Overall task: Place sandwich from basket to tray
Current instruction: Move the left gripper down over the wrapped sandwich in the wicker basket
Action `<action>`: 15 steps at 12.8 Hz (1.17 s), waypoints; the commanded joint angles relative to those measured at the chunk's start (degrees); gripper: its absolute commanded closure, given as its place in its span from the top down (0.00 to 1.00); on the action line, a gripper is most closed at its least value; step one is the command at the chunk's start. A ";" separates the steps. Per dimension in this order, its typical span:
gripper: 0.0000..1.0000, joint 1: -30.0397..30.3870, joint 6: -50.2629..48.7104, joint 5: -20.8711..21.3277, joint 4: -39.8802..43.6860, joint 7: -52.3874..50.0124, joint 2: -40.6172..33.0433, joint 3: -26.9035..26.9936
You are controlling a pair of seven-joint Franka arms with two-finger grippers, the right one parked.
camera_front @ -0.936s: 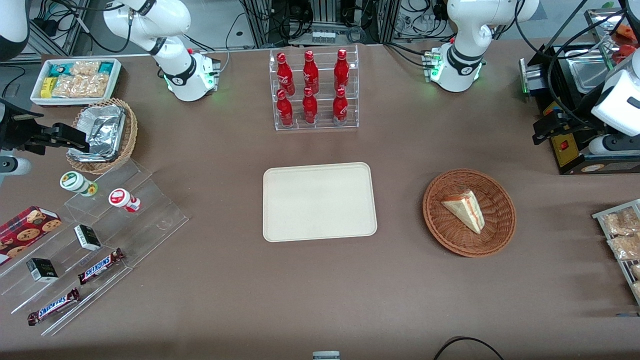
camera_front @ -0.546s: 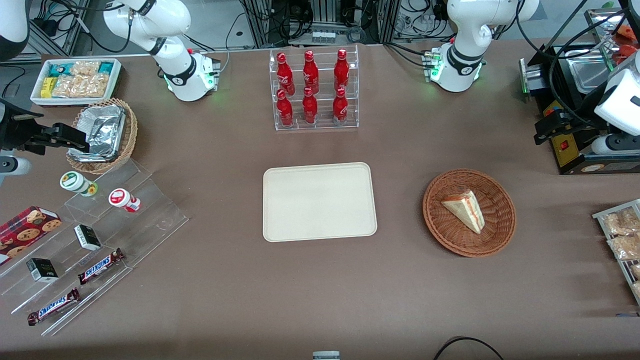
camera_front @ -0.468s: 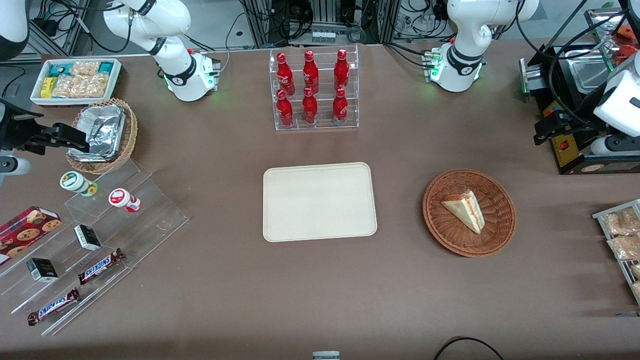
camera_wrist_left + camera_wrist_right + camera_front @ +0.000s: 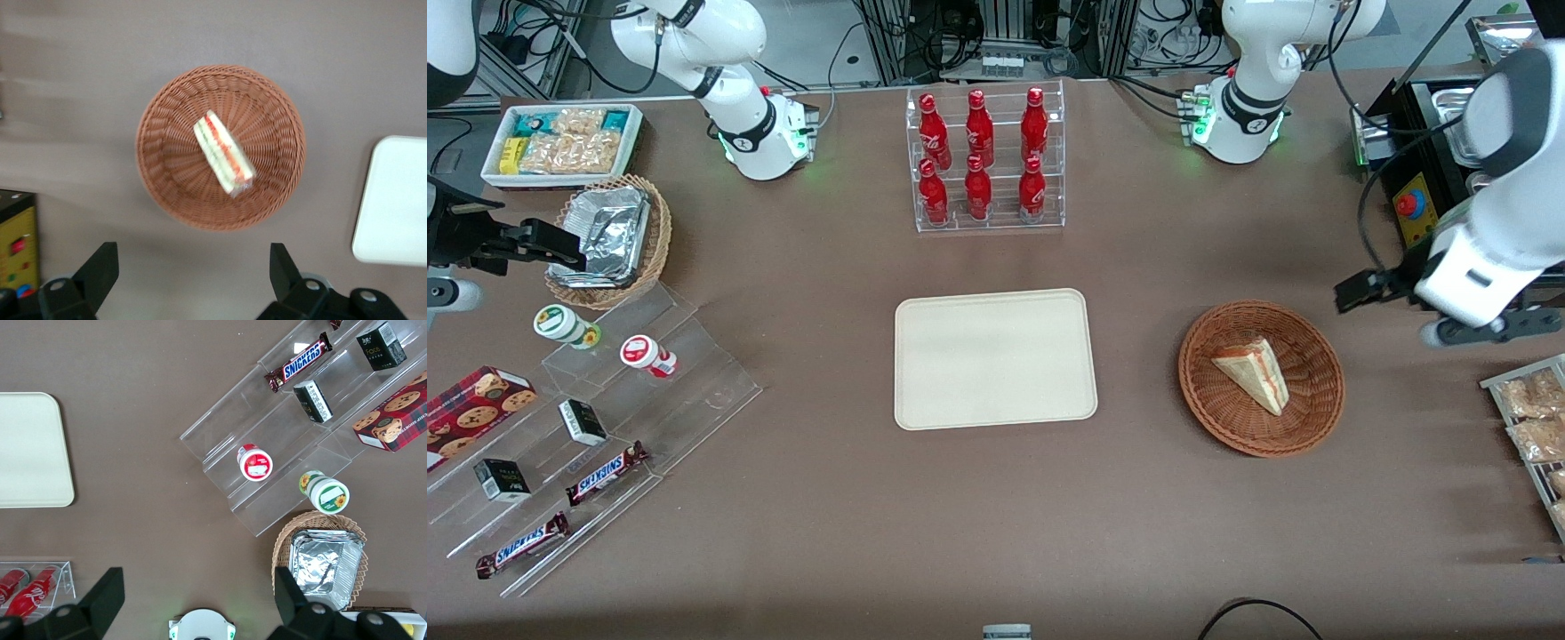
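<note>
The tray (image 4: 995, 358) lies flat and bare mid-table — open ground for a drop-off. Toward the working arm's end sits the basket (image 4: 1261, 378), and the sandwich (image 4: 1253, 372) lies on its side inside it, filling edge showing, nothing crowding it. The gripper (image 4: 192, 280) hangs above the table just beside the basket's rim, fingers spread wide and holding nothing — my guess, it is lining up to come down over the wedge.

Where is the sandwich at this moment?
The sandwich lies in the round brown basket, toward the working arm's end of the table, beside the tray; the open gripper hovers above the basket's edge.
</note>
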 commanded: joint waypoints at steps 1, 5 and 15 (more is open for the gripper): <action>1.00 -2.04 6.47 -0.03 -5.57 -6.45 -0.46 0.02; 1.00 -4.59 21.14 -0.03 -15.68 -19.73 -0.37 -0.07; 1.00 -5.65 34.44 -0.03 -23.61 -32.58 4.90 0.10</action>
